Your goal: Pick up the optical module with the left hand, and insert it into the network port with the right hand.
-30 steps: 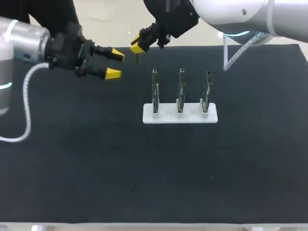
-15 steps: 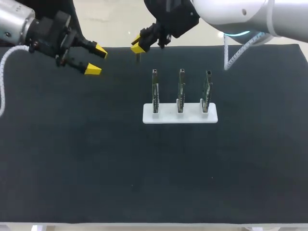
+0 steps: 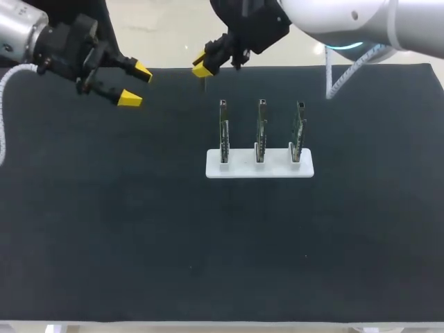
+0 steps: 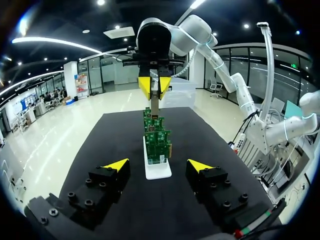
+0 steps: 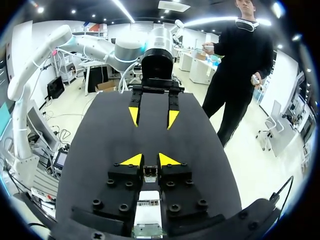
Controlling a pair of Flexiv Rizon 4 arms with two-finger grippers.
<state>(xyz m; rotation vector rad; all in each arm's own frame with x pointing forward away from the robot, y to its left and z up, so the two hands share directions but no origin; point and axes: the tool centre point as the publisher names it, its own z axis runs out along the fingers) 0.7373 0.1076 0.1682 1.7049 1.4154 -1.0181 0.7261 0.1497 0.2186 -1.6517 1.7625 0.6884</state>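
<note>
My right gripper (image 3: 202, 66) hangs over the table's far edge, shut on the small optical module (image 3: 204, 82), which points down from its yellow tips. In the right wrist view the module (image 5: 150, 173) sits pinched between the fingers. A white stand (image 3: 259, 167) holds three upright green circuit boards (image 3: 261, 128) just right of and nearer than that gripper. My left gripper (image 3: 133, 85) is open and empty at the far left, well apart from the module. From the left wrist view, the stand (image 4: 158, 169) lies ahead of the left gripper (image 4: 159, 165), with the right gripper (image 4: 154, 85) beyond it.
The black mat (image 3: 208, 243) covers the whole table. The left arm's white cable (image 3: 5, 83) hangs at the far left and the right arm's cable (image 3: 331, 80) at the far right.
My left gripper has pulled back to the left and towards the far edge, still open. The right gripper with the module has shifted only slightly to the right.
</note>
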